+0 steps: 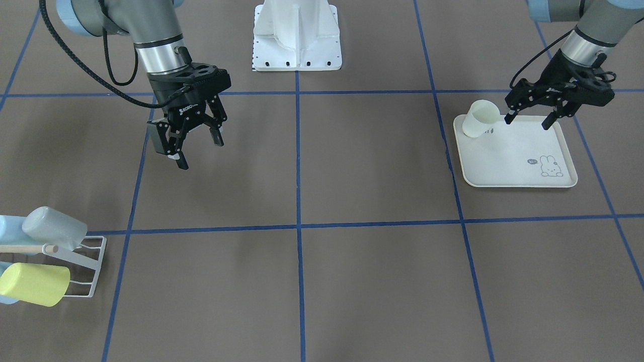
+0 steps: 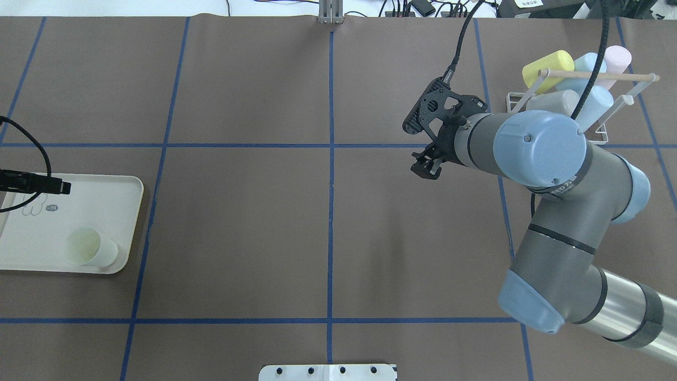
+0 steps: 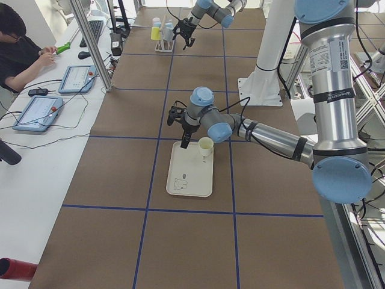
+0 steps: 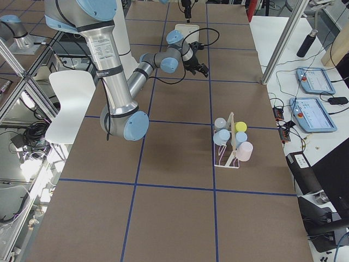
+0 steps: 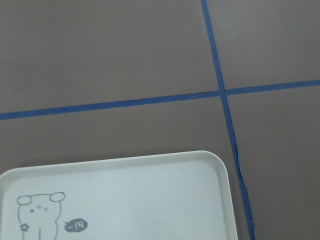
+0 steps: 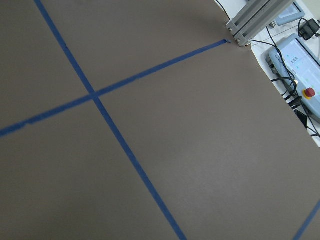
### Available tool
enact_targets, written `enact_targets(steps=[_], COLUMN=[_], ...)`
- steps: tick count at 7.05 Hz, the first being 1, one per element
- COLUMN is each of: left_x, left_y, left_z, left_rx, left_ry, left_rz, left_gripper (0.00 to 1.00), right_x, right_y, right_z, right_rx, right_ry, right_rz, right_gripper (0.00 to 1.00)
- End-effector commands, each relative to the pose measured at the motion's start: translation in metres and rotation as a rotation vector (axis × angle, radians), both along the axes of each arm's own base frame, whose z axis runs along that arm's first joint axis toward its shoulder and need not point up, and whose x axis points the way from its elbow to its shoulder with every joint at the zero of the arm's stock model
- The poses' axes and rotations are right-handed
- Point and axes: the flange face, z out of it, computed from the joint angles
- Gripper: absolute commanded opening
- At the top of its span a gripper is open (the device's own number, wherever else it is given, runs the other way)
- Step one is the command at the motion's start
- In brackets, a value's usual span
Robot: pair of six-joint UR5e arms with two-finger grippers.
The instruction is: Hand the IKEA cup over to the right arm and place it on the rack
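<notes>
The IKEA cup (image 1: 480,119), pale and translucent, stands upright on the robot-side corner of the cream rabbit-print tray (image 1: 518,161). My left gripper (image 1: 528,120) hangs open over the rabbit side of the tray. Its fingertips are high and clear of the cup, and nothing is between the fingers. In the overhead view the cup (image 2: 92,248) sits at the tray's (image 2: 106,201) near right corner. The right arm's gripper (image 1: 198,149) hovers open and empty over bare table, well away from the white wire rack (image 1: 93,266). The left wrist view shows only a tray corner (image 5: 200,165).
The rack (image 2: 613,76) holds several cups, among them a yellow one (image 1: 35,284) and a grey one (image 1: 53,226). The white robot base (image 1: 297,35) stands mid-table at the robot's side. A person (image 3: 21,48) sits at a side bench with tablets.
</notes>
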Motion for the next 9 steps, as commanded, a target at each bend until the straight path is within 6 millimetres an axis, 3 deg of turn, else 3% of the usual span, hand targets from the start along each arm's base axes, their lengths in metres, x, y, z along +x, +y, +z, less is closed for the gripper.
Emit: enact_targets(steps=[1, 5, 7, 8, 9], left_x=[0.014, 0.038, 0.047, 0.050, 0.050], left_y=[0.013, 0.038, 0.044, 0.046, 0.047], left_z=[0.014, 0.040, 0.043, 0.042, 0.041], left_rx=[-0.027, -0.069, -0.075, -0.073, -0.074], left_ry=[-0.015, -0.055, -0.056, -0.052, -0.049], left_rz=[0.027, 0.109, 0.132, 0.143, 0.145], left_gripper=[1.00, 0.96, 0.64, 0.64, 0.45], right_x=[-0.009, -0.013, -0.013, -0.014, -0.013], right_y=[0.007, 0.011, 0.014, 0.014, 0.014], right_z=[-0.003, -0.002, -0.004, -0.004, -0.004], right_rx=[-0.039, -0.040, -0.036, -0.037, -0.036], right_ry=[-0.049, -0.046, -0.050, -0.049, -0.050], right_rz=[0.002, -0.006, -0.011, -0.011, -0.011], right_gripper=[0.99, 0.99, 0.99, 0.99, 0.99])
